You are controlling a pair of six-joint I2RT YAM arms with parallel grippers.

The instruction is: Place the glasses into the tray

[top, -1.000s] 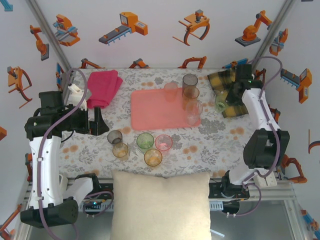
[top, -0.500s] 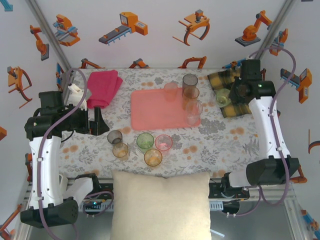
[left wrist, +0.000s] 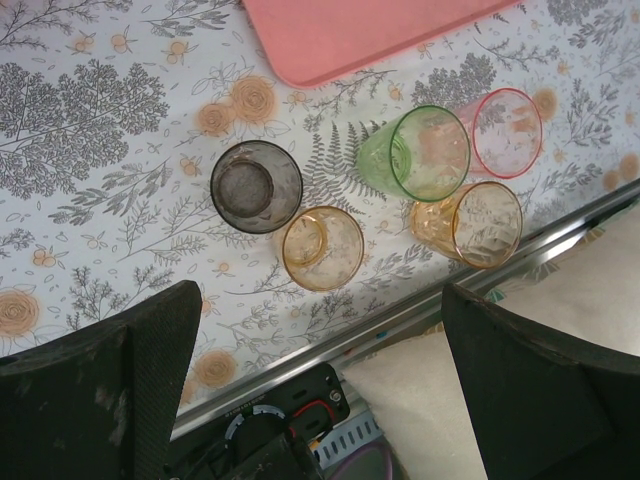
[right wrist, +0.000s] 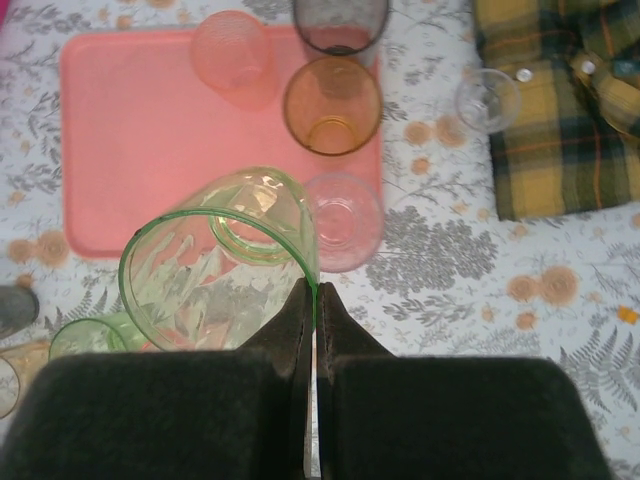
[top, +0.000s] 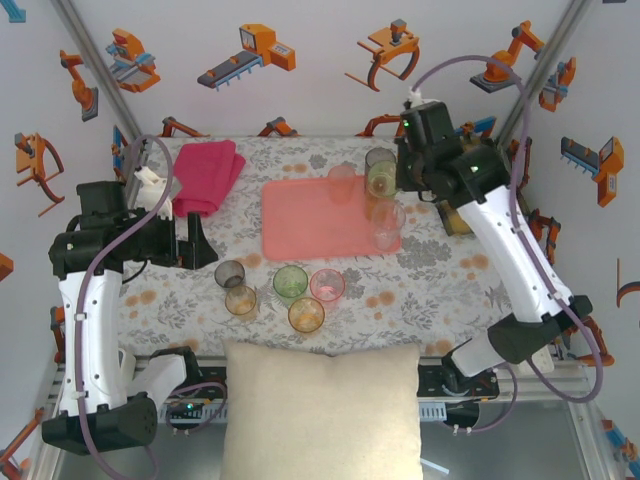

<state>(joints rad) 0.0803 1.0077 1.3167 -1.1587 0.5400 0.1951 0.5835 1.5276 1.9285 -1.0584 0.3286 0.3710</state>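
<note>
My right gripper (right wrist: 313, 300) is shut on the rim of a green glass (right wrist: 215, 265), which hangs tilted above the right side of the salmon tray (right wrist: 130, 140). From above, that glass (top: 381, 180) is over the tray's (top: 300, 225) far right corner. On the tray's right part stand a pink glass (right wrist: 232, 55), a grey one (right wrist: 340, 20), an amber one (right wrist: 332, 105) and a pale pink one (right wrist: 342, 220). Several more glasses (left wrist: 430, 152) cluster near the front edge. My left gripper (left wrist: 320, 400) is open over the table's left side with nothing between its fingers.
A plaid cloth (right wrist: 560, 100) lies at the right with a small clear glass (right wrist: 487, 100) beside it. A folded magenta towel (top: 205, 175) sits at the back left. A cream cushion (top: 320, 410) lies past the table's front edge.
My right arm has swung left from the plaid cloth, carrying the green glass to above the tray's right side. The left arm has not moved.
</note>
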